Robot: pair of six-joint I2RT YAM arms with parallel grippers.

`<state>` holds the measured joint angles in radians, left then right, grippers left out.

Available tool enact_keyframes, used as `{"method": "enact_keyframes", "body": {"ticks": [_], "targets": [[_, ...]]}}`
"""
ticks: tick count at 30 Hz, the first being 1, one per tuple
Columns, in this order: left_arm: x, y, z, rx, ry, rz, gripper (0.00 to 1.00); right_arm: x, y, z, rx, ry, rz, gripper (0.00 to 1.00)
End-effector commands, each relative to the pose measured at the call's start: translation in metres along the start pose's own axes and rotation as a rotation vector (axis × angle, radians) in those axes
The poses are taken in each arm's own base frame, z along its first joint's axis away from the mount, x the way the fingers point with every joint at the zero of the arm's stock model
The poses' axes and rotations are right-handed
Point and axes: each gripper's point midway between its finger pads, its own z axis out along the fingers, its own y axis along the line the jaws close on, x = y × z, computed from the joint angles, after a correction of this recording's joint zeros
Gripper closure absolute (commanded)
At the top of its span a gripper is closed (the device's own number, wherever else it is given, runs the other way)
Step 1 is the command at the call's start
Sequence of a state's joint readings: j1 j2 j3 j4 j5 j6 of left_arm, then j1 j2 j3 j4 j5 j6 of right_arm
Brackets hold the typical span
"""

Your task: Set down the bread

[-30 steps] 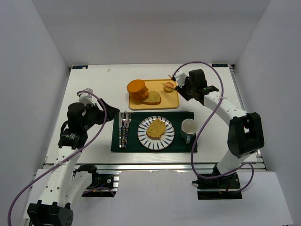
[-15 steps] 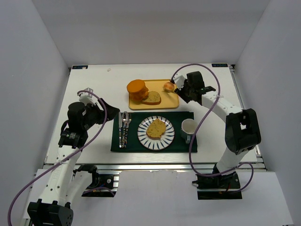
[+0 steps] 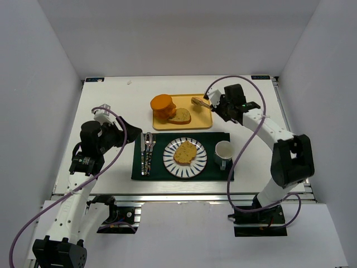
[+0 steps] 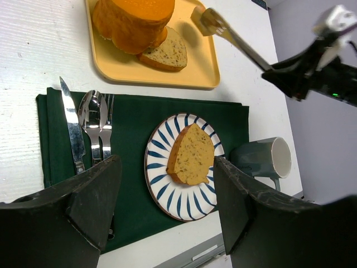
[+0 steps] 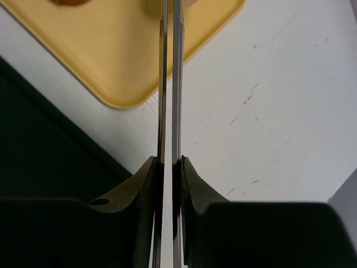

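Note:
The bread [image 3: 185,152], a golden-yellow slice, lies on the blue-striped white plate [image 3: 169,162] on the green mat; the left wrist view shows the bread [image 4: 191,154] between my open fingers, far below them. My left gripper [image 3: 125,128] hovers open and holds nothing, left of the mat. My right gripper [image 3: 217,105] is shut on metal tongs [image 3: 199,101], whose tips reach over the yellow tray's right end. In the right wrist view the gripper [image 5: 169,163] presses the two tong blades [image 5: 177,84] nearly together, with nothing between the blades.
The yellow tray [image 3: 203,121] at the back holds a thick round orange stack [image 3: 162,105] and a paler slice [image 3: 181,116]. A knife, spoon and fork [image 3: 147,152] lie on the mat's left side. A grey mug [image 3: 223,151] stands right of the plate.
My right gripper has squeezed the tongs shut; their tips, spread over the tray's right end before, are now closed. The left arm and the bread have not moved.

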<state>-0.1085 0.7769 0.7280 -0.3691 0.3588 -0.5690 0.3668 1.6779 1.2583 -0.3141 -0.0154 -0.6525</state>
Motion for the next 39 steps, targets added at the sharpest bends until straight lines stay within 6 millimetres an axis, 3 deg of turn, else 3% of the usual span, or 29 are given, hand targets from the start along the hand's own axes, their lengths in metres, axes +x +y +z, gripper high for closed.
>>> {"method": "enact_keyframes", "body": {"ticks": [1,5,13,17,21,25,30,39], "targets": [[-0.006,-0.006,-0.002,0.021,-0.021,0.013,0.24,-0.048,-0.005,-0.059,-0.002,-0.175,0.019,0.89],[-0.006,-0.006,-0.001,0.025,-0.021,0.013,0.24,-0.053,0.020,-0.093,-0.103,-0.218,0.026,0.89],[-0.005,-0.005,-0.005,0.016,-0.021,0.018,0.24,-0.019,0.114,-0.170,-0.335,-0.253,-0.111,0.88],[-0.001,-0.004,-0.004,0.022,-0.016,0.010,0.24,0.005,0.148,-0.177,-0.381,-0.199,-0.146,0.86],[0.001,-0.006,-0.004,0.031,-0.011,0.004,0.24,0.012,0.160,-0.176,-0.379,-0.176,-0.174,0.84],[0.000,-0.006,-0.008,0.023,-0.013,0.010,0.24,0.019,0.165,-0.166,-0.356,-0.132,-0.199,0.81],[0.001,-0.005,-0.013,0.014,-0.024,0.010,0.24,0.013,0.169,-0.160,-0.346,-0.130,-0.214,0.79],[0.002,-0.005,-0.017,0.009,-0.029,0.008,0.24,0.023,0.186,-0.163,-0.404,-0.113,-0.250,0.63]]}}
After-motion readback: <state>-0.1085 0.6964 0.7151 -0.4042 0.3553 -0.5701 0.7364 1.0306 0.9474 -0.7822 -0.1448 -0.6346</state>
